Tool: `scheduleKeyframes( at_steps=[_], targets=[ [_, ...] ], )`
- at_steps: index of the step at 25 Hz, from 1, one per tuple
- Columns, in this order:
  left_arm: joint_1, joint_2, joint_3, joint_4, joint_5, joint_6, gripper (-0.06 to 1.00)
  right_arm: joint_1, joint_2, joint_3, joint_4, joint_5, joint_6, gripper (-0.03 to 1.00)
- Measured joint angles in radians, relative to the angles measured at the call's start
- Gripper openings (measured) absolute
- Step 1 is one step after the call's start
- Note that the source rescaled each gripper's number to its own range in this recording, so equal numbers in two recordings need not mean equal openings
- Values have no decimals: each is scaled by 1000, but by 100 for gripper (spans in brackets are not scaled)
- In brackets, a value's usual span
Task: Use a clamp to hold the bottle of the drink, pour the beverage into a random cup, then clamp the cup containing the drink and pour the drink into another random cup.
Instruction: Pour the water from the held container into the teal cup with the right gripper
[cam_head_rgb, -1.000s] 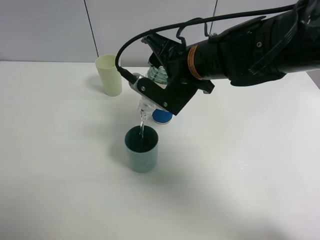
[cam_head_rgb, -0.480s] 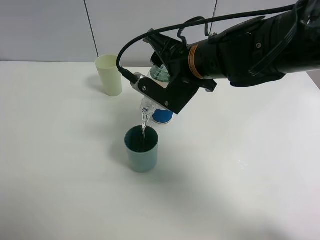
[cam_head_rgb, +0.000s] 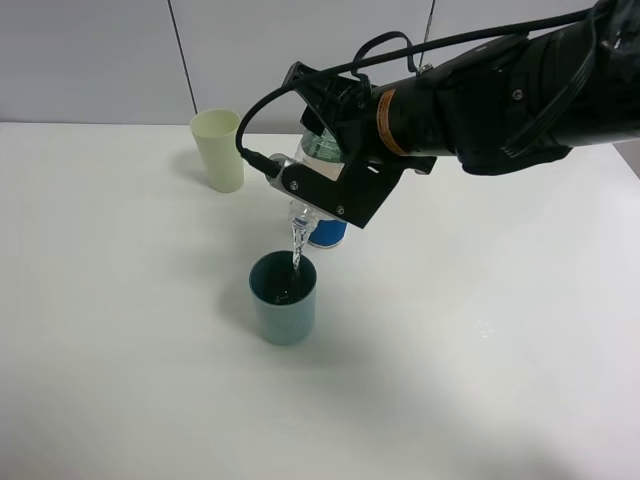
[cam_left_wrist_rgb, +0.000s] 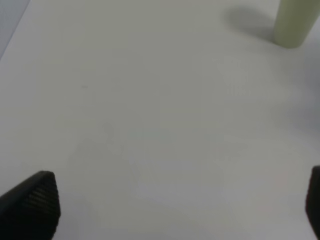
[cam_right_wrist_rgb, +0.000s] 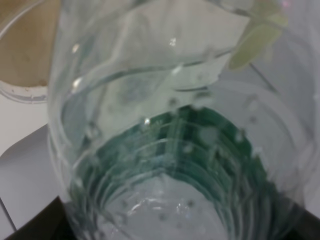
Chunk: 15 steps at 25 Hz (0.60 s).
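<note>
The bottle (cam_head_rgb: 320, 152) is held clenched in the clamp (cam_head_rgb: 325, 135) and drink is poured into the teal cup (cam_head_rgb: 283, 300) at its six o'clock, while the tumbler (cam_head_rgb: 219, 150) at ten o'clock is left unfilled.

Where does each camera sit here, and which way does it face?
Exterior high: mounted high, facing down at the table; shows the right arm tipping the bottle over the teal cup.
Left wrist: on the left arm, facing down at the table; left fingers show, spread wide.
Right wrist: close against the bottle, looking through it.
Shared: exterior and left wrist both show the pale tumbler.
</note>
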Motion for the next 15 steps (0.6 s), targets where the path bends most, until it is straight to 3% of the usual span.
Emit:
scheduleKeyframes(
  at_steps=[15],
  targets=[
    [0, 0, 0, 0, 0, 0, 100, 23, 0, 0, -55, -2, -4, 2]
  ],
)
